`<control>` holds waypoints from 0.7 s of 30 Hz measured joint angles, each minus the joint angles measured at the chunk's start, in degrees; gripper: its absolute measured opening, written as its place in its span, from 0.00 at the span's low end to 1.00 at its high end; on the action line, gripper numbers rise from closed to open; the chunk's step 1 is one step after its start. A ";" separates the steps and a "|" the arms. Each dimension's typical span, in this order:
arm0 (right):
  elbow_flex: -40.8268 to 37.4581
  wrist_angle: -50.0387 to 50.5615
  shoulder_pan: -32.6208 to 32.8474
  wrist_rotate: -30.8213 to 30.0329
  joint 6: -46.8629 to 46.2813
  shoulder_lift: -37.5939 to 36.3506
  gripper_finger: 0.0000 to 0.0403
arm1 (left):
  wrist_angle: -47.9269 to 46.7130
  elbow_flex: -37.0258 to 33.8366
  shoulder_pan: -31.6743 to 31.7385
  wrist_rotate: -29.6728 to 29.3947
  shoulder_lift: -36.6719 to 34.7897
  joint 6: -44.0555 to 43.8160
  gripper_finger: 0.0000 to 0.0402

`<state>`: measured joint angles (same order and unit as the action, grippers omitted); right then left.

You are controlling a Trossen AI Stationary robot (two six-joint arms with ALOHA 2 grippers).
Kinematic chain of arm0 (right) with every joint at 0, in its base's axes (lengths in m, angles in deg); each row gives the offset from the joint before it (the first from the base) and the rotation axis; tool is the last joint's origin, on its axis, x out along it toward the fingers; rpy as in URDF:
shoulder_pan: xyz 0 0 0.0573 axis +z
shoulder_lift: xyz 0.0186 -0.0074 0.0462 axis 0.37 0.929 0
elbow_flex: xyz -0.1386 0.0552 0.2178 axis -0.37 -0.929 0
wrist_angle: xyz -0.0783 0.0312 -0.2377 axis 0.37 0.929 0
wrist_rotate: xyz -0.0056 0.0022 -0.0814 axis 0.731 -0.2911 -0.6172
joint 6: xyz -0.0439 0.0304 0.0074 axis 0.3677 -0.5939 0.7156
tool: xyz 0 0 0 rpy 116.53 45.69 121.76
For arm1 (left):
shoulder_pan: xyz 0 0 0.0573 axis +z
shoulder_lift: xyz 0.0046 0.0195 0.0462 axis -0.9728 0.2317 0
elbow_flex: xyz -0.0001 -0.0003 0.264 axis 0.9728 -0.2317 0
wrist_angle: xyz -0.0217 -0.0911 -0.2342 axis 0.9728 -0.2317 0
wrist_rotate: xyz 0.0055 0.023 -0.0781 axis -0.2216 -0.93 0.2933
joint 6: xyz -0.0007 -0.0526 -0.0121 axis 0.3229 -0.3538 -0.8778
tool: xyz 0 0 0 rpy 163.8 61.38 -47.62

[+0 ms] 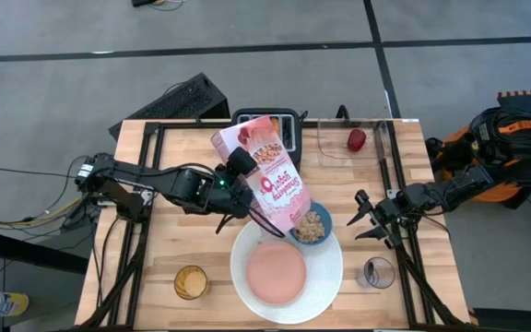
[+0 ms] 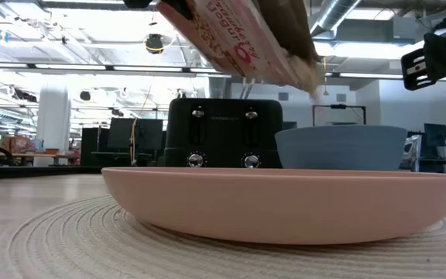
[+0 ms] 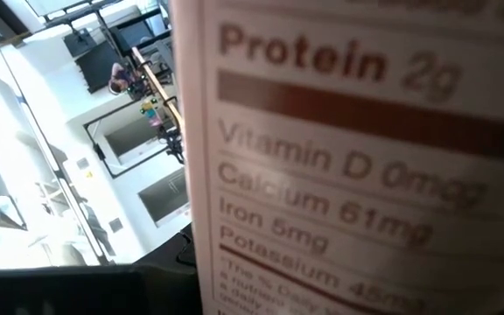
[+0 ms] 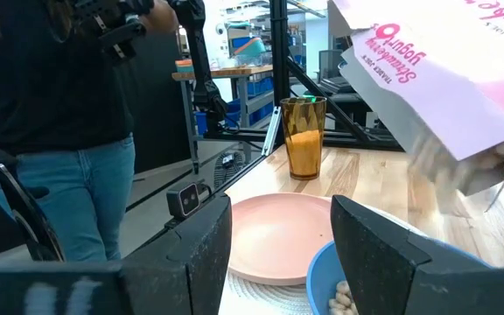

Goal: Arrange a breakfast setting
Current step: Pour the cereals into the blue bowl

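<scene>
From above, the left gripper [image 1: 238,189] clamps a tilted pink cereal box [image 1: 270,180], pouring cereal into one small blue bowl [image 1: 312,227] on the far right rim of one large white plate [image 1: 330,277]. One pink plate [image 1: 277,274] sits centred on it. One red fruit [image 1: 357,139] lies in a clear tray [image 1: 325,152] at the far right, beside a black toaster [image 1: 289,124]. One amber cup [image 1: 191,281] stands near left, one clear glass [image 1: 377,272] near right. The right gripper [image 1: 373,219] waits open, right of the bowl.

At tabletop height, cereal falls from the box mouth towards the bowl.

The left wrist view is filled by the box's nutrition panel.

The right wrist view shows a person [image 4: 59,105] beyond the tabletop.

Pouring appears under way; next, the box likely needs righting before the bowl overfills.
</scene>
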<state>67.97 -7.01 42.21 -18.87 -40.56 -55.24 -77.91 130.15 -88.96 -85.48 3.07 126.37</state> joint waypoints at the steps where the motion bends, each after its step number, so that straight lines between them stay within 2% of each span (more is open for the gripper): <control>1: 0.00 0.01 0.01 0.00 0.00 0.02 0.54 | 0.00 0.00 0.00 0.06 0.00 -0.74 0.36; 16: -0.01 0.00 0.01 0.00 0.00 0.02 0.54 | -4.13 0.00 0.02 0.44 0.00 -7.46 0.36; 21: -0.02 0.01 0.00 0.00 0.02 0.01 0.54 | -6.60 0.00 0.02 2.64 0.00 -11.44 0.36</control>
<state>67.96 -7.01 42.21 -18.87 -40.54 -55.23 -84.51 130.15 -88.94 -82.85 3.07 114.93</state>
